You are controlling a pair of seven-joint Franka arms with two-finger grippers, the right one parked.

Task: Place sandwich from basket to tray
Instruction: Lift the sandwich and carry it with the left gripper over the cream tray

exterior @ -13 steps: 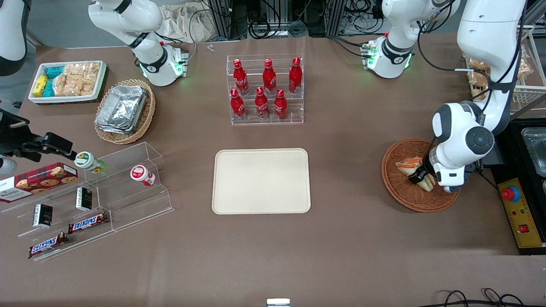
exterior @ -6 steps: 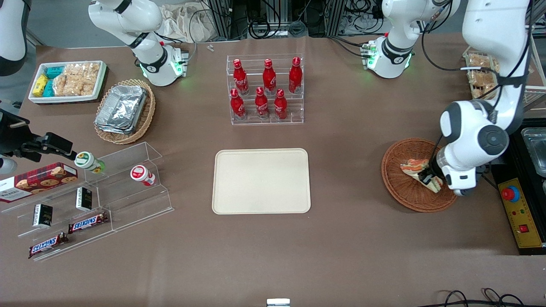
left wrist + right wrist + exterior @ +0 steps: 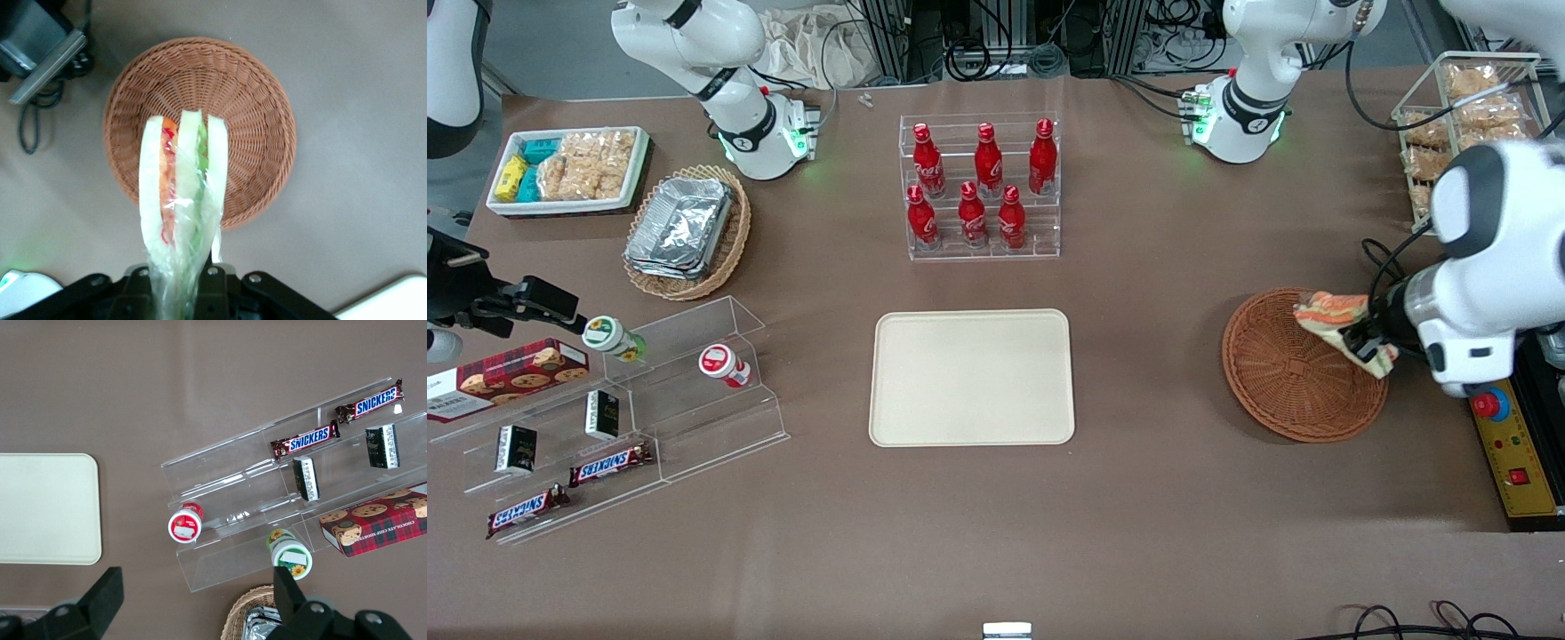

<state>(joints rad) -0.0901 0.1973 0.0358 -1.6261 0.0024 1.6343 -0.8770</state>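
A: Since a second ago the gripper (image 3: 1366, 342) has risen from inside the basket (image 3: 1280, 391), taking the sandwich (image 3: 1334, 313) up with it, toward the working arm's end of the surface (image 3: 1156, 516).

B: Gripper state?

A: Closed narrowly on the wrapped end of the sandwich (image 3: 179, 200); the wedge hangs clear above the basket rim, touching no wicker.

B: View differences?

A: Wrist view shows three pale bread slices edge-on, orange and green filling between, with the basket (image 3: 253, 107) bare beneath. Front view shows the tray (image 3: 971, 377), unoccupied, well apart toward mid-surface.
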